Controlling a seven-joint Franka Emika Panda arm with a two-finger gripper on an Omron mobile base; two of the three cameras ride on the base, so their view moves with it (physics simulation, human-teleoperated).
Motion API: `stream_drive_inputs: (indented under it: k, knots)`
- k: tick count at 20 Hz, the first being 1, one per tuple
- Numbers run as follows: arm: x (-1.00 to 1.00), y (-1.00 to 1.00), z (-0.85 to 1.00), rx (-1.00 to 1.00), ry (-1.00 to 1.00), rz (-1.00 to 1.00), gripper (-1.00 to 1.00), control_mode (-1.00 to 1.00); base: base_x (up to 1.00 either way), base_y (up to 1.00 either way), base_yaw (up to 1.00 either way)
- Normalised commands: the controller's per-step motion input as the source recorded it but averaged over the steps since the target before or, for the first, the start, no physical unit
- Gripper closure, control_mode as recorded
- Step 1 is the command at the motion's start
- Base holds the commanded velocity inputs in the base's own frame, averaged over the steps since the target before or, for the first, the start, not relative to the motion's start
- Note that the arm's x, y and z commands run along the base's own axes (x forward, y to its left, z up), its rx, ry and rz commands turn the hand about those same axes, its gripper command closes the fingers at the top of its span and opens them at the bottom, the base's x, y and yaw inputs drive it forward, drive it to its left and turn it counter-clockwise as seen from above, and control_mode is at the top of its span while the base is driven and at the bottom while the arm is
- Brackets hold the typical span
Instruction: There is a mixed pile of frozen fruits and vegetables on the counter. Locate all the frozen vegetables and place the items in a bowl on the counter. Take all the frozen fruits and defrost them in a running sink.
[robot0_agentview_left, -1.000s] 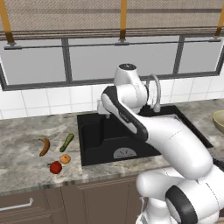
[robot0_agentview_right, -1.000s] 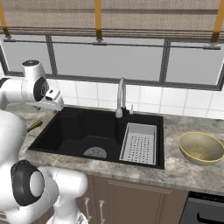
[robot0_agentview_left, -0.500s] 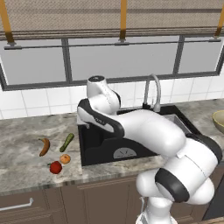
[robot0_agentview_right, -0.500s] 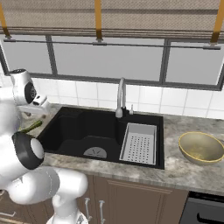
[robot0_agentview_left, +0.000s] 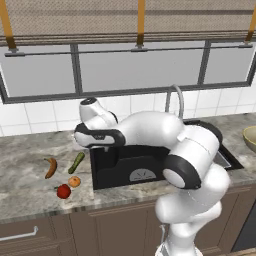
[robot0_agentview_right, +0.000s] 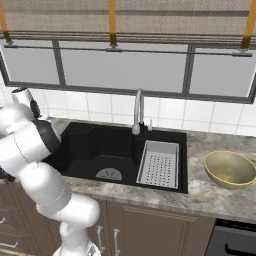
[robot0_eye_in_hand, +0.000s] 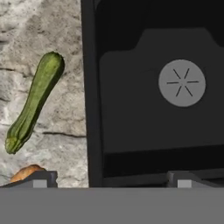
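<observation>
The pile lies on the counter (robot0_agentview_left: 30, 150) left of the sink (robot0_agentview_left: 150, 167): a curved brown-orange banana (robot0_agentview_left: 50, 167), a slim green vegetable (robot0_agentview_left: 76, 162), a small orange (robot0_agentview_left: 74, 181) and a red apple (robot0_agentview_left: 63, 191). My gripper (robot0_agentview_left: 106, 149) hangs over the sink's left rim, a little right of the vegetable, pointing down. In the hand view the gripper (robot0_eye_in_hand: 111, 179) is open with nothing between its tips. There the green vegetable (robot0_eye_in_hand: 34, 100) lies to the left on the stone, and the sink's drain (robot0_eye_in_hand: 182, 83) is to the right. The tan bowl (robot0_agentview_right: 231, 168) sits on the counter far right of the sink.
A grey perforated tray (robot0_agentview_right: 160, 162) sits in the sink's right half, below the curved tap (robot0_agentview_right: 137, 112). A tiled wall and window run behind the counter. A sliver of an orange-coloured fruit (robot0_eye_in_hand: 26, 172) shows beside the left fingertip.
The arm has swung left, from above the middle of the sink to its left rim beside the pile. The jaws stayed open. The fruits and vegetable have not moved.
</observation>
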Motion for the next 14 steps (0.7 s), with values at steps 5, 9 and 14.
stream_drive_inputs:
  k: [5, 9, 14]
  knots:
    - [0.34, 0.36, -0.23, 0.00, 0.00, 0.00, -1.00, -1.00, 0.00, 0.00, 0.00]
    - [0.44, 0.52, -0.27, 0.00, 0.00, -0.06, -1.00, -1.00, 0.00, 0.00, 0.00]
    - [0.38, 0.33, -0.46, 0.00, 0.04, -0.10, -1.00, -1.00, 0.00, 0.00, 0.00]
